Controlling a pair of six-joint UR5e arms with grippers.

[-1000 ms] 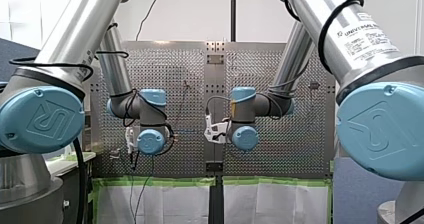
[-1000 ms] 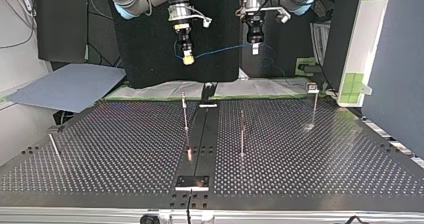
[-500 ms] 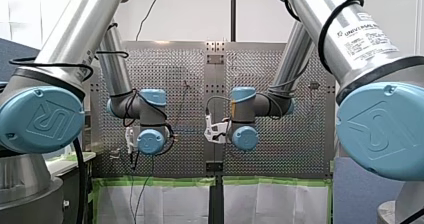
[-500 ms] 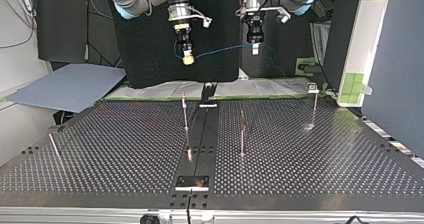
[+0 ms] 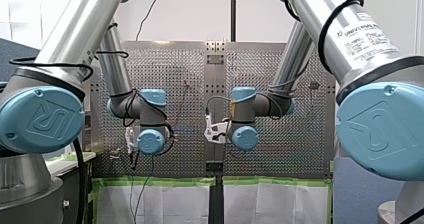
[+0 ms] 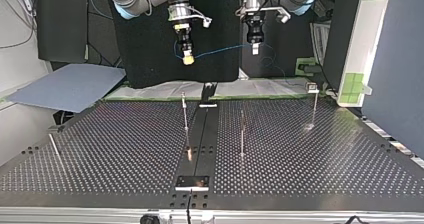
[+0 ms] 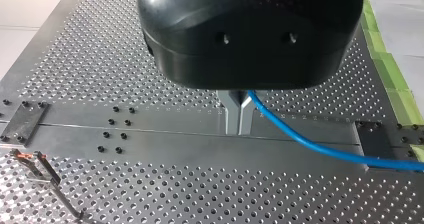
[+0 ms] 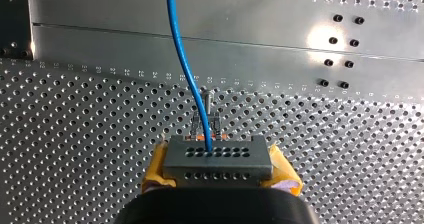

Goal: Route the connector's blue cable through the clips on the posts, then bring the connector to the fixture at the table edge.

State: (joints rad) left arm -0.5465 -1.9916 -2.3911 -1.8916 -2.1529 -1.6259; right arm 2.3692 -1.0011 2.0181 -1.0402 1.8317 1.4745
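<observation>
You are watching my right gripper (image 6: 188, 59) hanging well above the table, to one side of the centre rail (image 6: 202, 134), with its yellow pads (image 8: 156, 170) clamping the connector (image 8: 218, 157) from both sides. The blue cable (image 8: 182, 59) is leaving the connector's perforated face and crossing over the centre rail in the right wrist view. On the way it is passing above a post (image 8: 206, 109) with a clip, standing just short of that rail. My left gripper (image 7: 239, 129) is hovering directly over the centre rail. Its metal fingers (image 7: 230, 114) are pinching together on the cable, which is trailing off toward a black block (image 7: 375, 139) sitting at the rail's end. In the top view the cable is spanning the air between both grippers, high above the rail, and a small plate (image 6: 192, 182) is lying at the rail's near end, well apart from the connector.
</observation>
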